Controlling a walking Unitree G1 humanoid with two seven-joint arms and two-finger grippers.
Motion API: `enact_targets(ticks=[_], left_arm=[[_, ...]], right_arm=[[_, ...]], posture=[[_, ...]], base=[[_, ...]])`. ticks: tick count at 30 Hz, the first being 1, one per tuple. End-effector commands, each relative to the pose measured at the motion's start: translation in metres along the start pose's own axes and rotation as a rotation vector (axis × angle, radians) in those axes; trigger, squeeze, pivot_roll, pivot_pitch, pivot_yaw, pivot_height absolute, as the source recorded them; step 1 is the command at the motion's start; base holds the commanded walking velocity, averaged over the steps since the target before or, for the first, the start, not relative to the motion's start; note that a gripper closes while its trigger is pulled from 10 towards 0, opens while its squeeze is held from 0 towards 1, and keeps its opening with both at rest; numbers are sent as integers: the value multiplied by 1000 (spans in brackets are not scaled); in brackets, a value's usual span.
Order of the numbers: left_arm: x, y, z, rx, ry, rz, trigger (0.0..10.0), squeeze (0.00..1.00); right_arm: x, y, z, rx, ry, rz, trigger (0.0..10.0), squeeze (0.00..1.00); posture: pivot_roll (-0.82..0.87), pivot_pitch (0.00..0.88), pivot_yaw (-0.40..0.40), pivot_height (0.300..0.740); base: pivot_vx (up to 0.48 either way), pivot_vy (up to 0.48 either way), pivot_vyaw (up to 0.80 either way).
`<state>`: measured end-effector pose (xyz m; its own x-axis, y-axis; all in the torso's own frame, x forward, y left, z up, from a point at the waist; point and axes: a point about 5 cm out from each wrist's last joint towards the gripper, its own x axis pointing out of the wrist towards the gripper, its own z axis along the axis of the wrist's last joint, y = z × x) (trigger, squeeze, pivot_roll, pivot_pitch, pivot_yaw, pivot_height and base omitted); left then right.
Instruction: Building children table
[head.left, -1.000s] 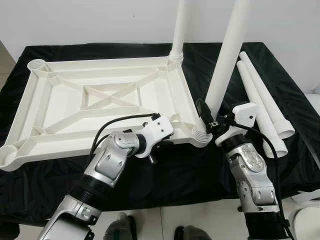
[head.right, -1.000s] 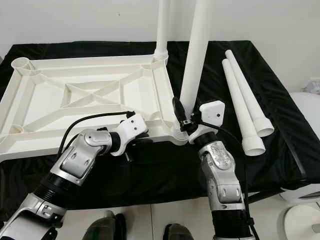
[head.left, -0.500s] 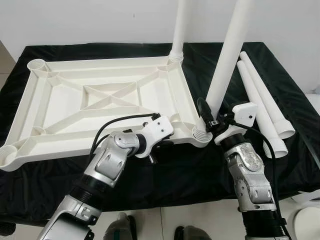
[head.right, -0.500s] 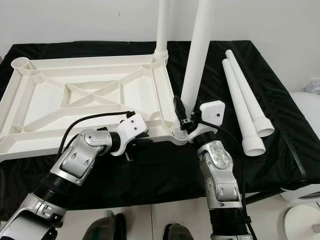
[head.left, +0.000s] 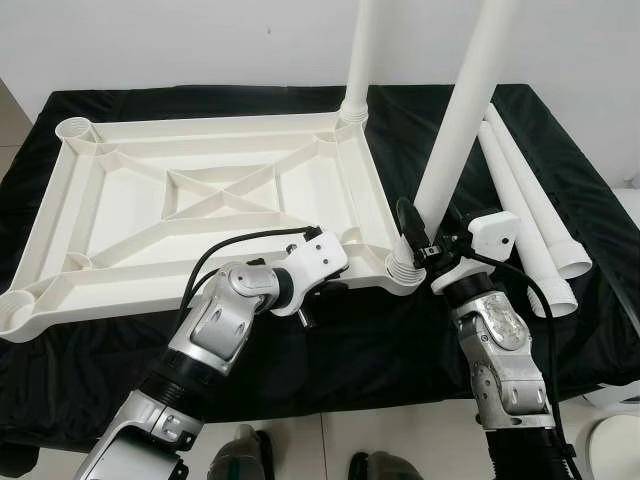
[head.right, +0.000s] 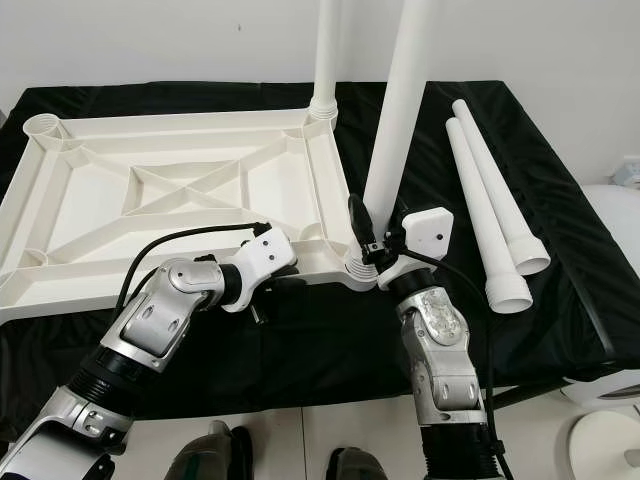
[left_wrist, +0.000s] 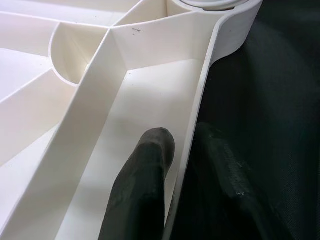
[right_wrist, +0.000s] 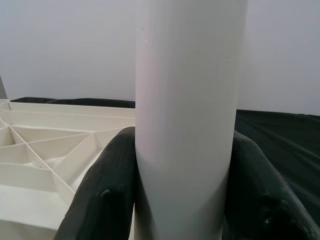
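A white plastic tabletop (head.left: 200, 200) lies upside down on the black cloth, ribs facing up. One white leg (head.left: 356, 60) stands in its far right corner socket. A second leg (head.left: 455, 130) stands, leaning a little to the right, in the near right corner socket (head.left: 402, 268). My right gripper (head.left: 418, 238) is shut on this leg just above the socket; its black fingers (right_wrist: 105, 195) press both sides of the leg (right_wrist: 185, 115). My left gripper (left_wrist: 187, 150) is shut on the tabletop's near rim (left_wrist: 200, 95), one finger (left_wrist: 145, 175) inside and one outside.
Two loose white legs (head.left: 530, 210) lie side by side on the cloth to the right of the tabletop. The table's near edge runs below my arms. A white round object (head.left: 615, 440) stands on the floor at the lower right.
The leg held by my right gripper has tilted slightly to the right, and the right wrist has shifted a little right with it. The left arm has not moved.
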<state>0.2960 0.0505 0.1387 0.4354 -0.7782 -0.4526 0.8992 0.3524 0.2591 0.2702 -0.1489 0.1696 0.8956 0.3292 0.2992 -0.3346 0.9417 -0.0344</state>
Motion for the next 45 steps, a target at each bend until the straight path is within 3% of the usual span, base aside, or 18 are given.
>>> enact_targets(ticks=[1,21,32,45], left_arm=[[-1,3,12,23,-54,72,10000,0],[-3,4,14,23,-58,75,10000,0],[-3,3,14,23,-58,72,10000,0],[-4,3,15,26,-58,70,10000,0]], right_arm=[[-12,10,-26,44,132,47,10000,0],[-18,7,-31,78,89,16,10000,0],[-27,10,-37,19,100,52,10000,0],[-20,6,-40,-3,129,58,10000,0]], posture=[[-17,101,22,740],[-12,104,25,740],[-11,108,25,740],[-6,106,27,740]], base=[[0,0,0],[0,0,0],[0,0,0],[0,0,0]])
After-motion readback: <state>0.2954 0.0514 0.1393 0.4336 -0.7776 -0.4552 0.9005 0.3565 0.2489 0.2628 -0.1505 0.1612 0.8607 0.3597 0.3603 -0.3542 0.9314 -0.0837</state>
